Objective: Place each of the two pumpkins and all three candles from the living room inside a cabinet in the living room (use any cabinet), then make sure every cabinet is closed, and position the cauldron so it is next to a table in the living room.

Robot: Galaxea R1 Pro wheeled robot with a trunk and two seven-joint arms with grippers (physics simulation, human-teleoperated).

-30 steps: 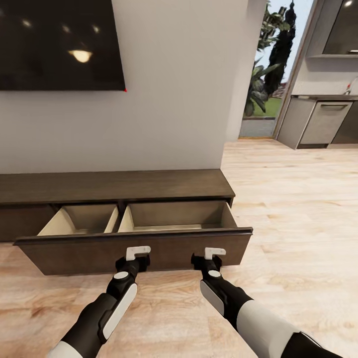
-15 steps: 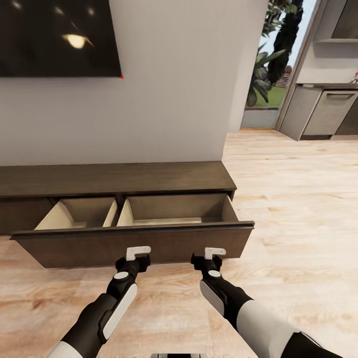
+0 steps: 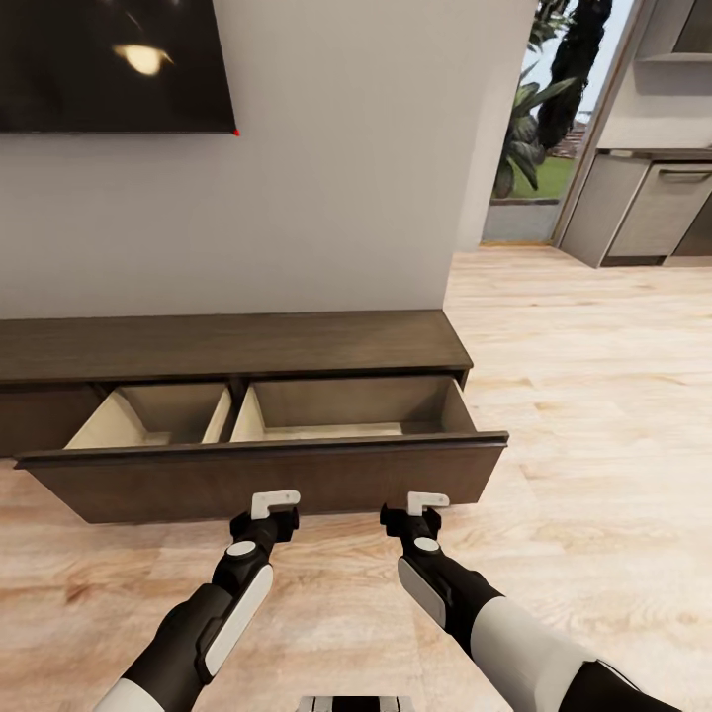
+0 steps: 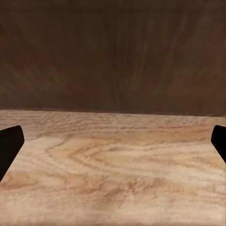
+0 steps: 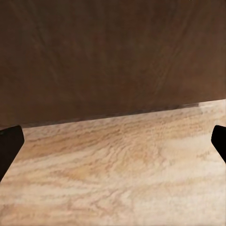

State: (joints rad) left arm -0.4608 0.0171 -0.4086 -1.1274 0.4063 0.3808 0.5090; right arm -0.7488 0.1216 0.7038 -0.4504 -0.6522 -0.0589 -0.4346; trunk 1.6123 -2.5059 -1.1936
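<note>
The long dark brown cabinet (image 3: 227,346) stands against the wall with its wide drawer (image 3: 257,480) pulled out. The drawer's two light-lined compartments show bare lining. My left gripper (image 3: 272,506) and right gripper (image 3: 420,506) hang low, side by side, just in front of the drawer's front panel and not touching it. In the left wrist view the open left gripper (image 4: 113,146) faces the brown panel (image 4: 113,52) above the floor. The right gripper (image 5: 113,146) is likewise open, facing the panel (image 5: 113,52). Pumpkins, candles, cauldron and table are out of view.
A dark television (image 3: 109,64) hangs on the wall above the cabinet. To the right, past the wall's corner, wooden floor (image 3: 593,396) runs to a doorway with plants (image 3: 539,138) and grey kitchen units (image 3: 653,213).
The whole picture has shifted as the camera moved: cabinet and television sit higher in the picture and the drawer looks slightly nearer. Both grippers keep their pose, open.
</note>
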